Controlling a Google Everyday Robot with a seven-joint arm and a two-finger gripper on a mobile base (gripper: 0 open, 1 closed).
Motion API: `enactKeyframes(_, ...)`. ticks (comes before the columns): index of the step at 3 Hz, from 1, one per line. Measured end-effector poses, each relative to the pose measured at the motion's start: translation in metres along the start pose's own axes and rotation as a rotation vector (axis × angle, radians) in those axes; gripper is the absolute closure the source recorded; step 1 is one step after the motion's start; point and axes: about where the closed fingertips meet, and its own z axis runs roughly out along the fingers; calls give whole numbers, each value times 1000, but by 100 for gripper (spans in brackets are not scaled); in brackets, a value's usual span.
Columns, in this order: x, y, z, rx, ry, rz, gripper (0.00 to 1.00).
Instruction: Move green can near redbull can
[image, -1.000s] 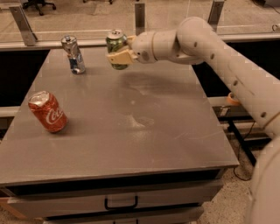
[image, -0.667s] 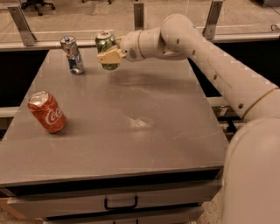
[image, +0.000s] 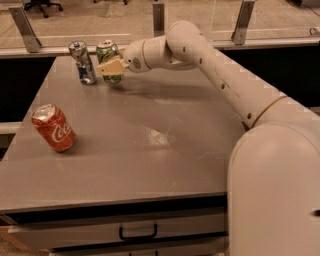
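Observation:
The green can (image: 108, 54), green and white with a silver top, stands upright at the back left of the grey table (image: 165, 160). My gripper (image: 111, 67) is opening to let it go, its cream fingers (image: 114, 66) around the can's lower body. The redbull can (image: 83, 62), slim, silver and blue, stands upright just left of the green can, a small gap apart. My white arm reaches in from the right, across the table's back.
A red Coca-Cola can (image: 54, 128) stands upright near the table's left edge. A drawer with a black handle (image: 137, 233) sits under the table front. A rail with metal posts (image: 159, 17) runs behind the table.
My gripper has carried the green can leftward along the table's back, from about the middle to right beside the redbull can. The other cans have not moved.

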Motion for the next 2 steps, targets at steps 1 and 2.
enactKeyframes(1,-3,7,21,-25,-5,-19,30)
enactKeyframes(2,2,10,34,-33,-9,-37,7)
